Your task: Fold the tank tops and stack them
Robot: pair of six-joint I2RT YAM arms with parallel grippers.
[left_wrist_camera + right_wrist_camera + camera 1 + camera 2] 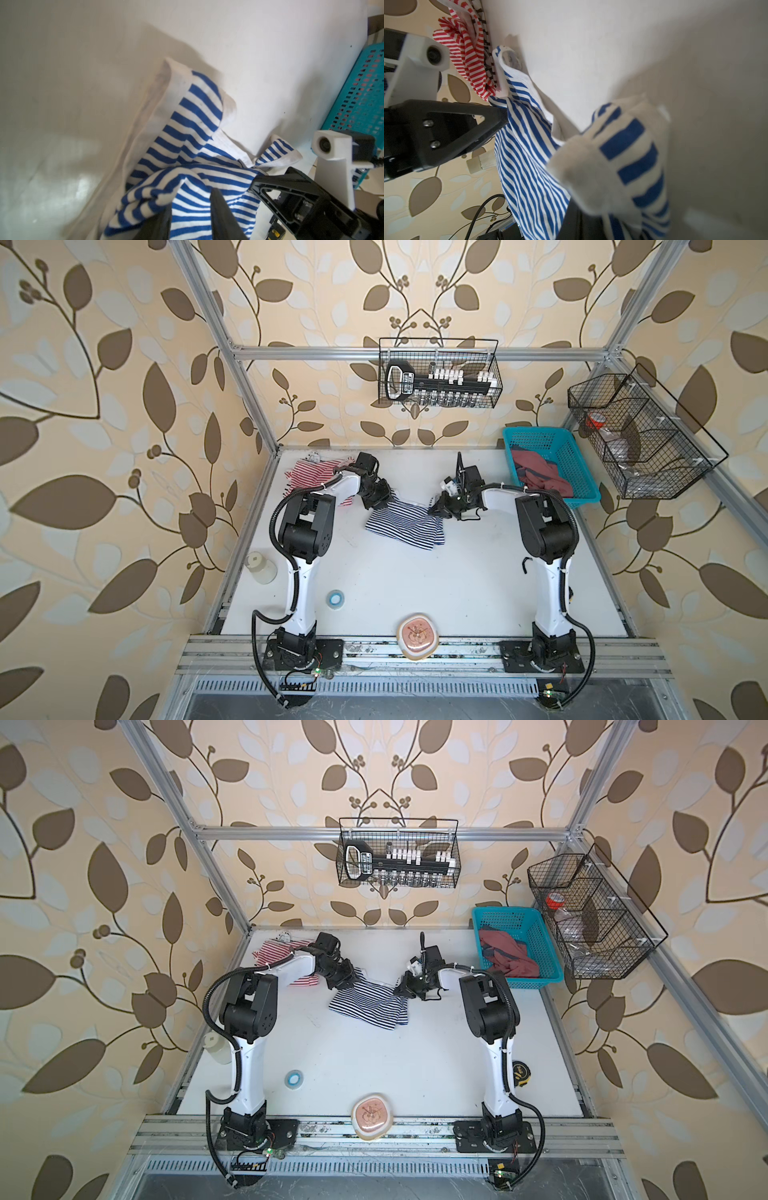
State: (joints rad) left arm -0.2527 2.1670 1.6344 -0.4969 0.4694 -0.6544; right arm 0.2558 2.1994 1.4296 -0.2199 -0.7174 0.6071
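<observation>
the navy-and-white tank top (403, 526) shows thin dark-blue and white stripes with white trim — the red-and-white tank top (307, 470) has thin red stripes on white. the basket (575, 464) is teal, the cloth (536, 477) in it rust-red. the table (415, 580) is white, the wallpaper (124, 406) cream with brown leaves.

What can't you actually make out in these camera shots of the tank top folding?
- Fingertips of the right gripper: in the right wrist view a blurred bunch of the navy-and-white tank top, close to the lens, covers them.
- Red-and-white tank top: in both top views the left arm covers part, so its fold is unclear.
- Reddish cloth in the turquoise basket: too crumpled in a top view to name.
</observation>
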